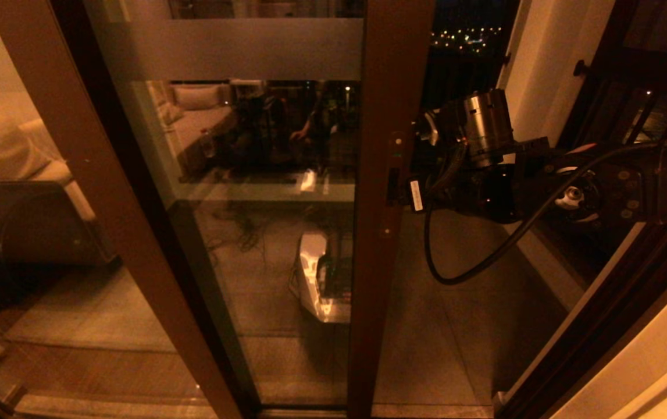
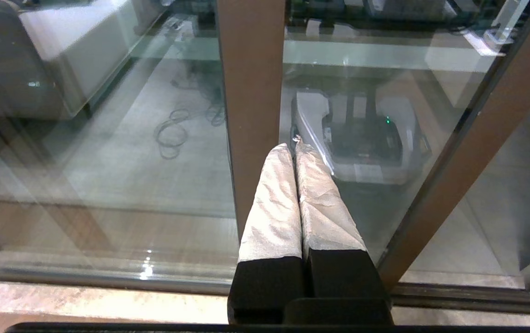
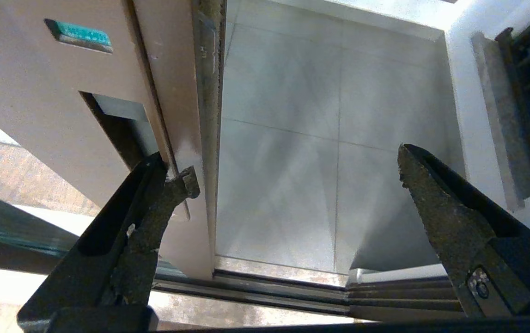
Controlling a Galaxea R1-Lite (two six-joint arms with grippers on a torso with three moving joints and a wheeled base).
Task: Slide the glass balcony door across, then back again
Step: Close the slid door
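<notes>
Nearest in, the left tool (image 2: pixel 295 148) hangs low before the glass, its taped fingers (image 2: pixel 274 203) pressed together on nothing; only its own wrist view shows it. Up at handle height, the right tool (image 3: pixel 292 171) stands wide open, gripping nothing. One finger (image 3: pixel 163 194) rests against the stile beside the recessed handle (image 3: pixel 117 125); the other finger (image 3: pixel 435 203) sits out in the open gap. The head view shows only that arm's wrist reaching in from the right. The glass balcony door (image 1: pixel 263 174) stands slid partway left, its frosted band (image 1: pixel 234 49) near the top. Both wrist views show the floor track (image 3: pixel 283 291). Beyond the gap lie the balcony floor tiles (image 1: pixel 455 326) and city lights (image 1: pixel 464 38).
</notes>
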